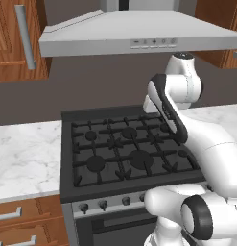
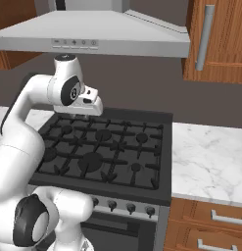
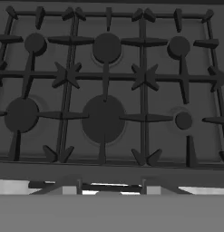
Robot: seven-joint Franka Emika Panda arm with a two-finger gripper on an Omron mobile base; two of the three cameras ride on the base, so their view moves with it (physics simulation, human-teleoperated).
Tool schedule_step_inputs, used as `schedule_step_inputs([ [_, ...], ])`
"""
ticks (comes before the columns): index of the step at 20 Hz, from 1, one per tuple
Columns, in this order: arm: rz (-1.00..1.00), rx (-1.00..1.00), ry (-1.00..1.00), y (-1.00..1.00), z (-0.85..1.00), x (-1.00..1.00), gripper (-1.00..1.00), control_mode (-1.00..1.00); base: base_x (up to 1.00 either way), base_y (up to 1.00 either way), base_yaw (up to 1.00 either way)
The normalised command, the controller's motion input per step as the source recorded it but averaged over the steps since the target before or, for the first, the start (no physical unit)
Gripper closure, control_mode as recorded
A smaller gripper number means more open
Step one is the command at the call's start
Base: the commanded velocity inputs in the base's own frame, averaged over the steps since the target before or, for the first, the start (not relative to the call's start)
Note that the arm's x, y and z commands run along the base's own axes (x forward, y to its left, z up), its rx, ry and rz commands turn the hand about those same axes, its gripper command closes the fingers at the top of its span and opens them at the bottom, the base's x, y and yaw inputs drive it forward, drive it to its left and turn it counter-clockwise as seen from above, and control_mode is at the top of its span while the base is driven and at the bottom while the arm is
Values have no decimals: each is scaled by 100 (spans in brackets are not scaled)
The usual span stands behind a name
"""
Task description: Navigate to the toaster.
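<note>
The toaster is out of view. My gripper (image 2: 86,111) hangs above a black gas stove (image 2: 105,147) and points down at it. In the hand view the stove's grates and several round burners (image 3: 103,118) spread out below. Two thin grey fingertips (image 3: 79,186) stand far apart at the bottom edge with nothing between them, so the gripper (image 3: 111,187) is open. In the left base view my white arm (image 1: 187,115) bends over the right side of the stove (image 1: 124,149).
A steel range hood (image 1: 139,33) hangs over the stove. White marble counter lies to the left (image 1: 24,158) and to the right (image 2: 210,157). Wooden wall cabinets (image 2: 215,39) flank the hood, and wooden drawers (image 2: 210,220) sit under the counter. Knobs (image 2: 127,208) line the stove's front.
</note>
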Motion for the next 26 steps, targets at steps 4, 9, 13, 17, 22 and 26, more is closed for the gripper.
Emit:
schedule_step_inputs([
  [4, 0, 0, 0, 0, 0, -29, -100, -100, 0, 0, 0],
  [9, 0, 0, 1, 0, 0, -93, -100, -100, 0, 0, 0],
  [13, -2, 0, 1, -2, 0, -99, -100, -100, 0, 0, 0],
  [17, -2, 0, -15, -6, 0, -98, -100, -100, 0, 0, 0],
  [22, -4, 0, -15, -8, 6, -62, -100, 100, -17, 0, 0],
  [26, 0, 0, 0, 0, 0, 0, -100, 100, -97, 8, 12],
])
